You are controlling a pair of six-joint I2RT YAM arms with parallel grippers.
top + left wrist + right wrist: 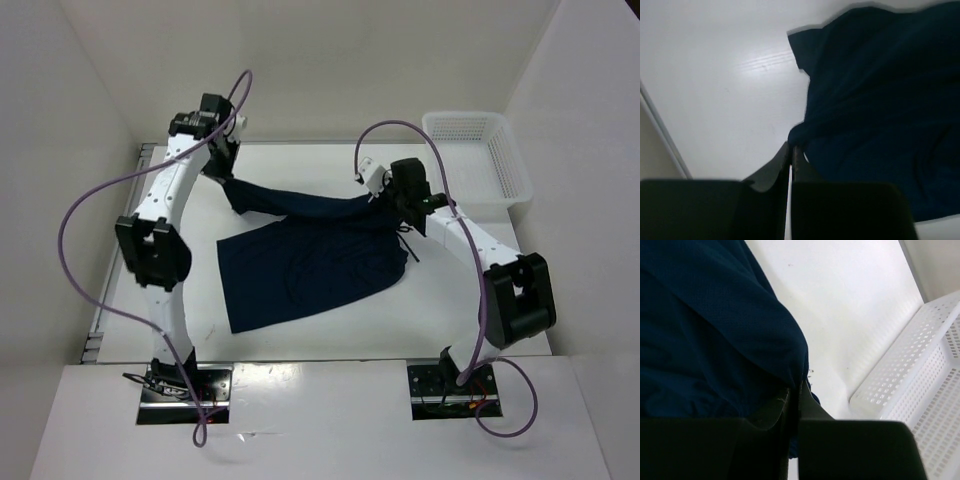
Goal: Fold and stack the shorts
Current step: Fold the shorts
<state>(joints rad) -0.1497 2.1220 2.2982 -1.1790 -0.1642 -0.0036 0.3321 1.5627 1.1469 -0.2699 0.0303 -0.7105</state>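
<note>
Navy shorts lay mid-table, with the far edge raised between the two arms. Left gripper was pinched shut on the far-left corner. Right gripper was pinched shut on the far-right edge, near the basket. Fabric judged soft, light and limp, sagging between grips. Corners or hems looked the best holds.

Dark navy shorts, soft fabric, mid table. The near part lies flat and wrinkled. The far edge is lifted and stretched between my left tool and right tool, both pinched onto it. A drawstring dangles at the right end.
</note>
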